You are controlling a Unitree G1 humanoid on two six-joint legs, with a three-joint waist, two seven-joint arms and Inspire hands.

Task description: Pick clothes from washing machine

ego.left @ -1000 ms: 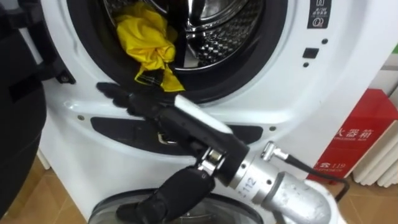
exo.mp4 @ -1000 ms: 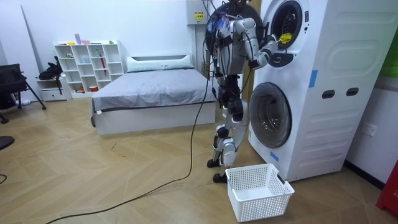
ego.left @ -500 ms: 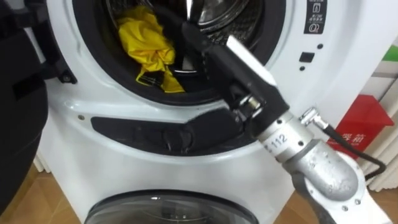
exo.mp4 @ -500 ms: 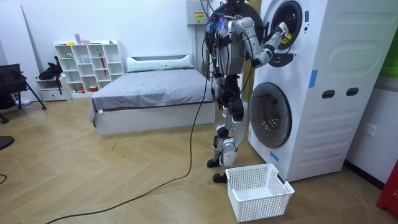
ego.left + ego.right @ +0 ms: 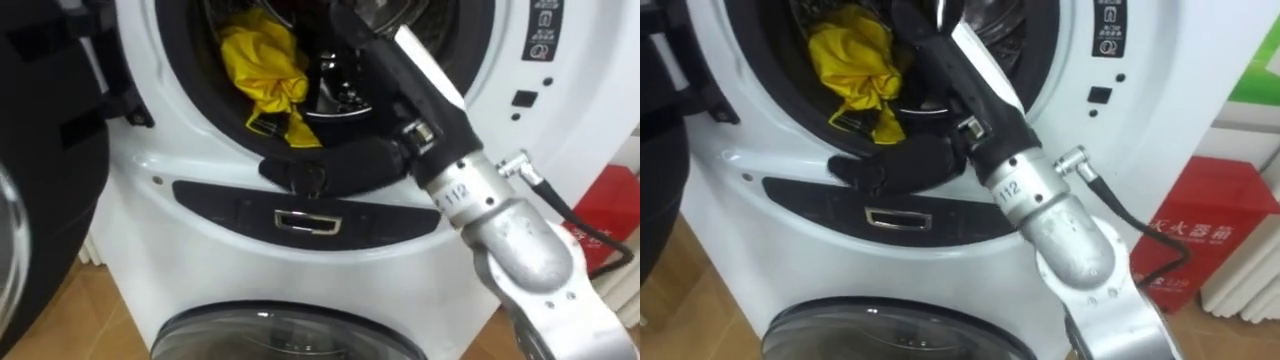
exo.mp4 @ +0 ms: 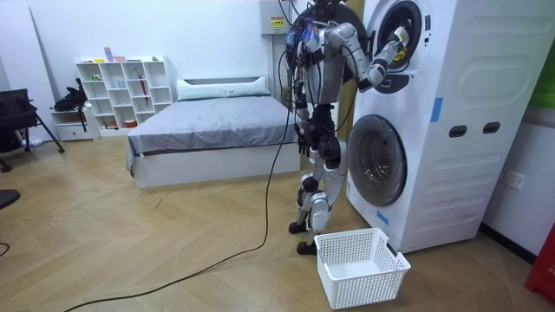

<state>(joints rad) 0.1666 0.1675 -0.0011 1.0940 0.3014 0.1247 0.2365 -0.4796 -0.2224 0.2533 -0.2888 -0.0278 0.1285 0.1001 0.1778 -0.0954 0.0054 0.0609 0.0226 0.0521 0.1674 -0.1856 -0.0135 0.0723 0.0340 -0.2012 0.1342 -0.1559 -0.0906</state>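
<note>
In my left eye view I'm looking at the upper washing machine [image 5: 150,250], and I'll place everything by its round drum opening [image 5: 345,90]. The yellow cloth [image 5: 265,65] lies bunched in the lower left of that opening, a corner of it hanging down onto the dark seal. My right hand [image 5: 385,75] reaches in from the lower right, its fingers stretched straight up into the drum just to the right of the cloth. Its thumb [image 5: 330,165] is spread wide and lies along the opening's bottom lip. The hand has hold of nothing as far as I can make out, though the fingertips run into the dark near the top edge. The open door [image 5: 40,150] stands to the left of the opening. A dark panel with a chrome latch [image 5: 300,220] sits below it, and the lower machine's glass door [image 5: 290,335] lies beneath that. In the room view the robot stands upright facing the stacked machines, right arm raised to the opening. A white laundry basket [image 6: 362,264] sits on the floor by its feet, well below the opening. A bed [image 6: 208,130] lies behind the robot. The right eye view shows the same reach: straight fingers beside the cloth, not touching it. A red box [image 5: 1205,225] stands low to the right of the opening.
</note>
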